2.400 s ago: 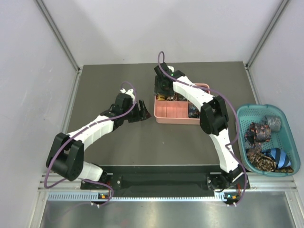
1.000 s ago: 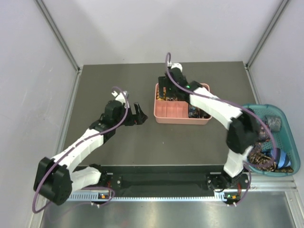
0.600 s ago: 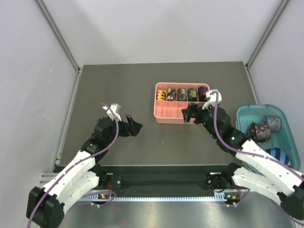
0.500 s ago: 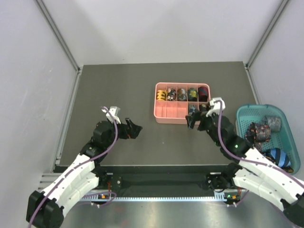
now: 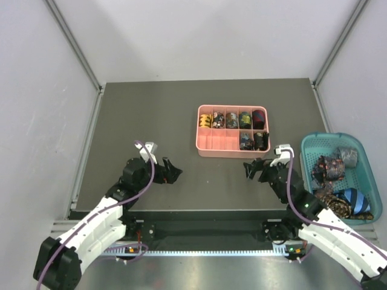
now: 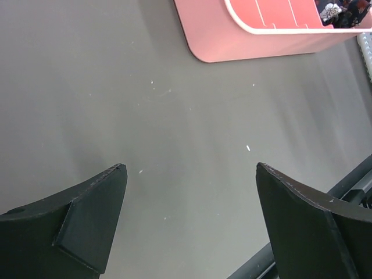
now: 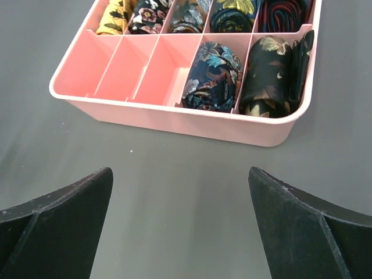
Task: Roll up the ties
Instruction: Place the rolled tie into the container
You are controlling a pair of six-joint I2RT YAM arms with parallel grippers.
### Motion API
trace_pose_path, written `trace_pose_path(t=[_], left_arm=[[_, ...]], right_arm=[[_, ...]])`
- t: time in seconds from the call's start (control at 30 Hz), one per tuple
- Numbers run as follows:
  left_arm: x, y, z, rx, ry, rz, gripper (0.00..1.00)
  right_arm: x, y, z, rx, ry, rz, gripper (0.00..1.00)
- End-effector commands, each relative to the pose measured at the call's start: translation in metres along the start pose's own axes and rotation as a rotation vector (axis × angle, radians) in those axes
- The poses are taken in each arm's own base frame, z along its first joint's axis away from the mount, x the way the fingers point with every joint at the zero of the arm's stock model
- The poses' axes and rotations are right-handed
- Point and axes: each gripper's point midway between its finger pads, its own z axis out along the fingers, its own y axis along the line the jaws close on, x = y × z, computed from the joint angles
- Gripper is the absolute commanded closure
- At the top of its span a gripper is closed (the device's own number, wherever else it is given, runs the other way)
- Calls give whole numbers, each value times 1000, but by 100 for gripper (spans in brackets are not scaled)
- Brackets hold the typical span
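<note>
Top external view: dark table (image 5: pixel 151 115), nothing laid out flat on it. Teal basket (image 5: pixel 331 136) at the right edge holds several more ties (image 5: pixel 331 167), bunched; cannot tell whether they are neatly rolled. Pink tray (image 5: pixel 214 144) sits far of centre. Left gripper (image 5: pixel 174 171) and right gripper (image 5: pixel 251 169) hang low over bare table near the tray, jaws spread wide, holding nothing.

Rolled ties (image 7: pixel 212 77) fill seven compartments: all five in the far row and the two rightmost in the near row. The three near-left compartments are vacant.

Judgement: well along, with roughly three rolls left, probably drawn from the basket.

No brand, label or writing readable.
</note>
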Motion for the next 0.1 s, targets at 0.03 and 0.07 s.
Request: trace_pose_path(t=[0.03, 0.07], left_arm=[[-16, -12, 2, 60, -63, 39, 4], [-15, -11, 3, 58, -61, 38, 4]], right_arm=[[-17, 6, 1, 1, -24, 20, 0], [-16, 6, 2, 2, -22, 22, 0]])
